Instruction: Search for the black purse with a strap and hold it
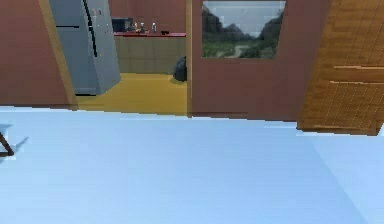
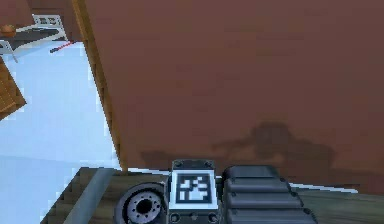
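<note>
**Gripper.** The gripper (image 2: 140, 206) shows as a dark round body at the arm side view's bottom edge, left of the white marker (image 2: 193, 190). Its far end cannot be made out, so it cannot be told whether it grasps anything or how its fingers stand. The ribbed dark arm (image 2: 262, 195) lies low, just right of the marker.

**Immediate surround.** A brown wall (image 2: 240, 80) stands near on the arm's side. Its end edge falls toward that view's left, with pale blue floor (image 2: 50, 110) beyond it.

**Task's thing.** In the forward view a dark rounded thing (image 1: 181, 69) sits on the yellow floor (image 1: 140, 95) past a doorway. It is at the foot of a counter (image 1: 150, 45), with a grey fridge (image 1: 88, 40) to its left. It is judged a likely candidate for the black purse, though no strap can be discerned.

**Progress.** Judged early. The search may be near its end if the candidate proves right. The approach, the reach and the taking hold are all left to do.

**Edges and room.**
- The pale blue floor lies broad and bare ahead.
- The doorway is bounded on its right by a post (image 1: 190, 60).
- Beyond the post a wall bears a landscape picture (image 1: 243, 28).
- A wooden panel (image 1: 345, 70) stands at the far right.
- The post edge is judged the tight point of any passage.
- The near wall is judged to leave the arm little room to extend here.
</note>
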